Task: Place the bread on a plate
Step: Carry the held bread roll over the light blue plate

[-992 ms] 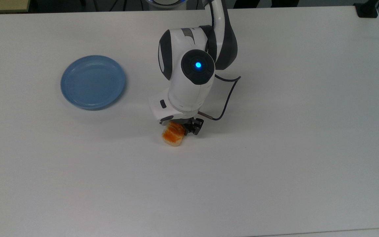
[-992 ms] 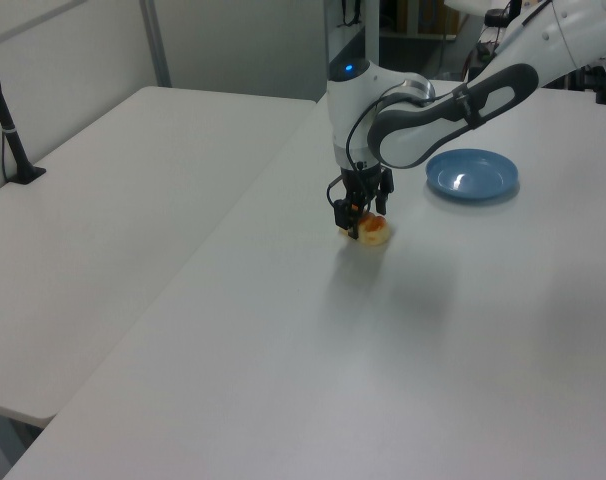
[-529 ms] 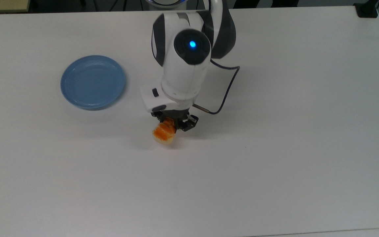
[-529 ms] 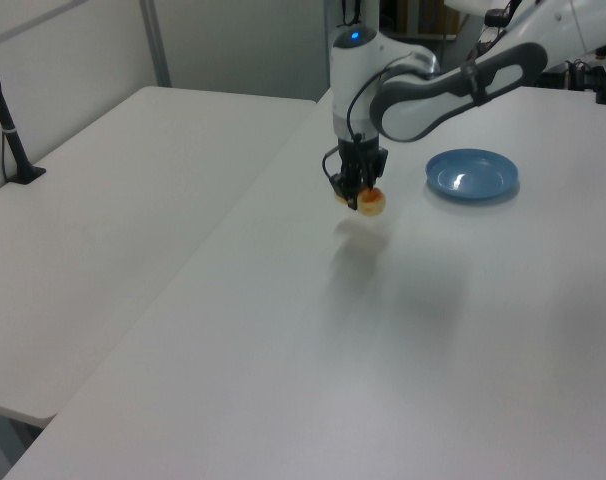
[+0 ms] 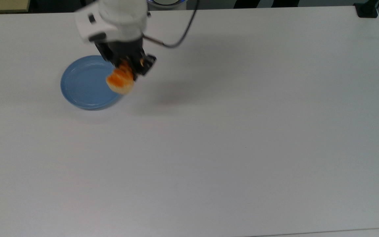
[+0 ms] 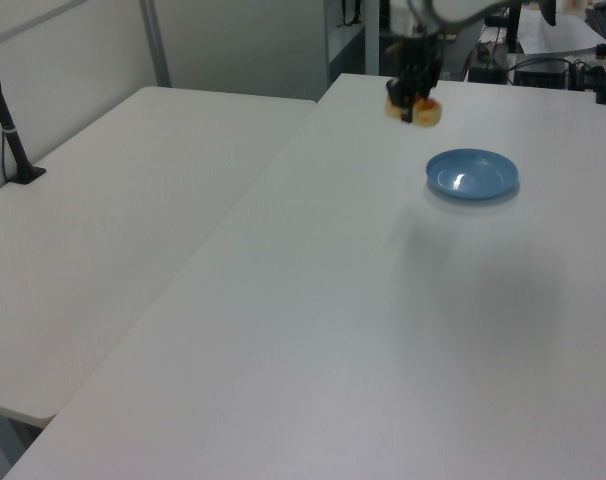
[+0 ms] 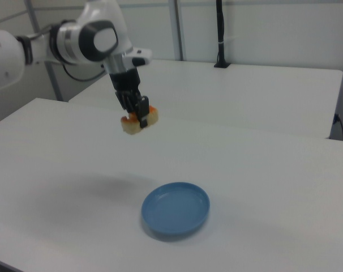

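My gripper [image 5: 127,67] [image 6: 415,100] [image 7: 138,117] is shut on the bread [image 5: 120,80] [image 6: 426,111] [image 7: 138,123], a small orange-topped roll with pale sides. It hangs high in the air. In the top view the bread overlaps the right rim of the light-blue plate [image 5: 86,82]. The right view shows the bread well above the plate [image 7: 175,208] and off toward the right view's left. In the left view the plate [image 6: 472,174] lies below and to the right of the bread.
The white table [image 5: 242,131] carries the plate. A second white table [image 6: 113,220] stands beside it at the left view's left. A black post [image 6: 8,130] [image 7: 219,34] rises from that table's far side. A dark cable [image 5: 176,36] trails from the wrist.
The gripper has lifted the bread much higher and carried it toward the top view's upper left, from the table's middle to the plate's right rim.
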